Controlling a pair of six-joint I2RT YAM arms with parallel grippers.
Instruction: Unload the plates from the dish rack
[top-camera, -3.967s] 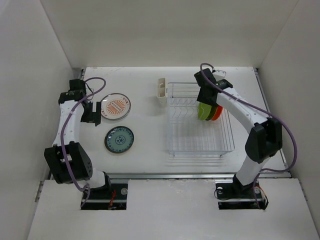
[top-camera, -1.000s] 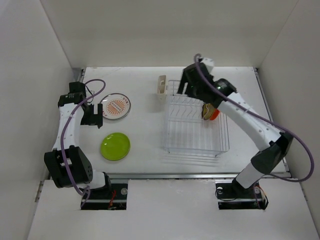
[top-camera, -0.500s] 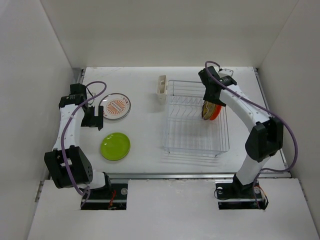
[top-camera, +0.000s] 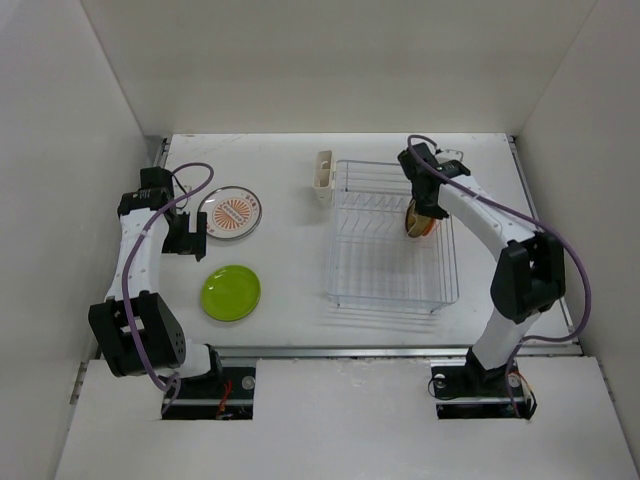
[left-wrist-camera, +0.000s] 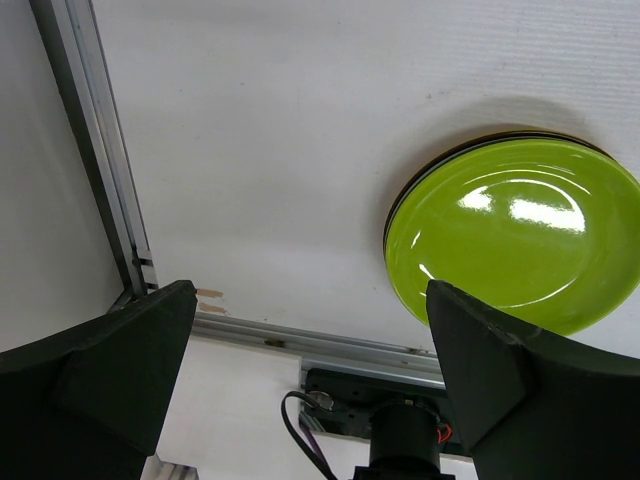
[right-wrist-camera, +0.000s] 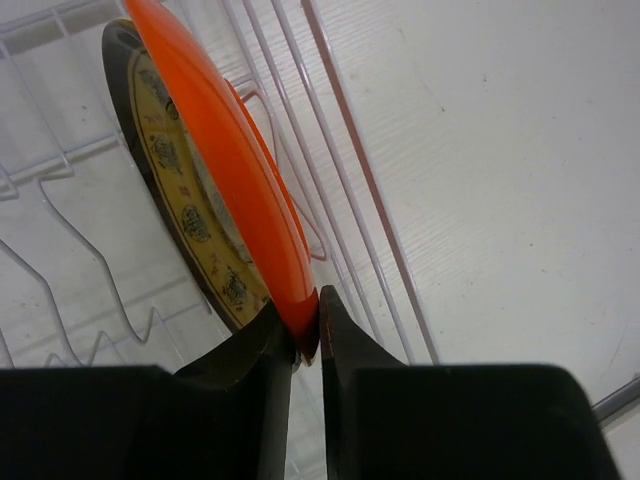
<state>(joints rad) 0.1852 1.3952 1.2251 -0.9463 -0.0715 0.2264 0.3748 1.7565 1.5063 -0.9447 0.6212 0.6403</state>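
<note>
The wire dish rack (top-camera: 342, 262) stands right of centre. An orange plate (top-camera: 428, 226) and a yellow patterned plate (top-camera: 411, 220) stand on edge in it. My right gripper (top-camera: 424, 206) is shut on the orange plate's (right-wrist-camera: 215, 150) rim, and the yellow plate (right-wrist-camera: 190, 232) stands right behind it. The right gripper (right-wrist-camera: 308, 335) pinches that rim between both fingers. A lime green plate (top-camera: 231, 292) and a white plate with an orange centre (top-camera: 231, 213) lie flat at the left. My left gripper (top-camera: 188, 232) hovers open beside them, above the green plate (left-wrist-camera: 515, 245), which rests on a dark-rimmed plate.
A cream plastic cup (top-camera: 323, 172) hangs on the rack's left side. Rack wires (right-wrist-camera: 345, 190) run close beside the gripped plate. White walls enclose the table on three sides. A metal rail (left-wrist-camera: 100, 150) borders the left edge.
My right gripper has closed on the orange plate's rim and shifted slightly. Since four seconds ago the green plate has left the rack and lies where the teal plate lay.
</note>
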